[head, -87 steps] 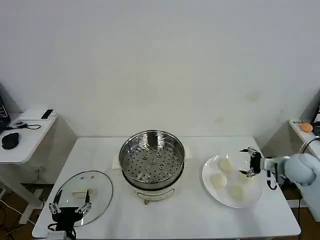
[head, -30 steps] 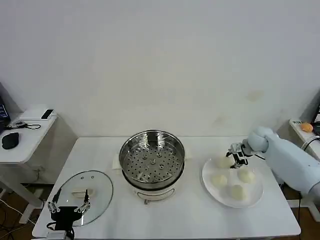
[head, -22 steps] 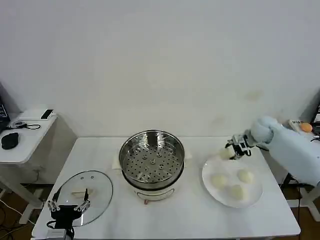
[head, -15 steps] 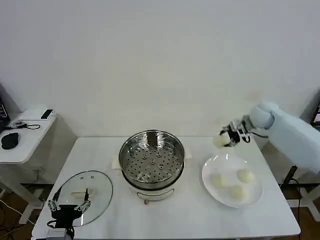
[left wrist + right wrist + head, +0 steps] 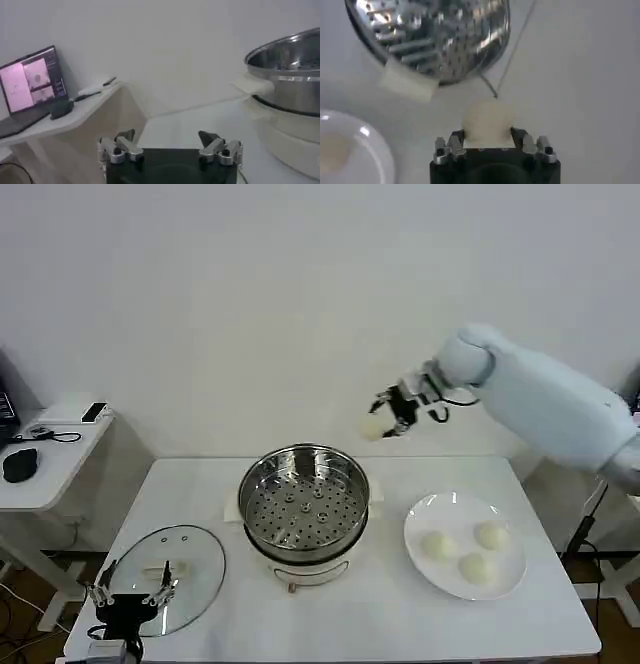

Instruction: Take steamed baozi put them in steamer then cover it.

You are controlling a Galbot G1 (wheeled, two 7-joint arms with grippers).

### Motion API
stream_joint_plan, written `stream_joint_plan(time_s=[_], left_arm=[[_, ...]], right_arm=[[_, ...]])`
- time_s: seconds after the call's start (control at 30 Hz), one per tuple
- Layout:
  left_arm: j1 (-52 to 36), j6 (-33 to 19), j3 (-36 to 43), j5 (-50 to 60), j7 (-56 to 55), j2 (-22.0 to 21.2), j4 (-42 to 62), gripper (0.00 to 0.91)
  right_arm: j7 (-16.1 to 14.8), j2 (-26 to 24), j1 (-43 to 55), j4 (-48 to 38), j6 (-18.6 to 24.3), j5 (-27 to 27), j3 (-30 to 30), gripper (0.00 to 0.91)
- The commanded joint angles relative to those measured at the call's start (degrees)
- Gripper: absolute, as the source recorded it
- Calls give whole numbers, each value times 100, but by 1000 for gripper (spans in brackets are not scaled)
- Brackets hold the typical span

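the right gripper [image 5: 392, 412] pinches one baozi [image 5: 373, 427] in the air above the steamer's [image 5: 304, 502] far right rim. the left gripper [image 5: 125, 596], fingers spread, hovers over the cover [image 5: 190, 554]. no writing is readable. the left wrist view adds a laptop [image 5: 30, 82].

White table [image 5: 380, 624], rectangular, set against a pale wall.
- Steamer [image 5: 304, 502]: centre of the top, on its white base, perforated tray bare.
- Cover [image 5: 168, 577]: flat at the front-left corner, handle up, well apart from the steamer.
- White plate [image 5: 418, 524]: right of the steamer, carrying three steamed baozi [image 5: 464, 550].
- Whitish handle [image 5: 233, 508]: at the steamer's left edge.
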Motion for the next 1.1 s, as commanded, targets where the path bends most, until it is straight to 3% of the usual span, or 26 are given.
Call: stream_joint_plan(time_s=[0.03,0.33,0.6,0.87,1.1], left_arm=[[-13,9,-56,-9,6,-17,6,907],[4,5,-120,-29,-3,-47,63,907],[-29,11,-123,-42,-1,-65,62,907],[-52,8,-131,-43,-7,-72,89,907],[-47,1,-142,-42,-17,-73,103,907]], right_arm=[[-10,1160,461,50,329,218,-694,635],[-96,1644,120,-270,950,-203,-967,635],[193,1906,-222,-892,1716,-1102,-1078,635],[418,2103,-470,-1336,2045,-1622,-976,645],[492,2255,-576,-1586,2208,-1752,-891,645]])
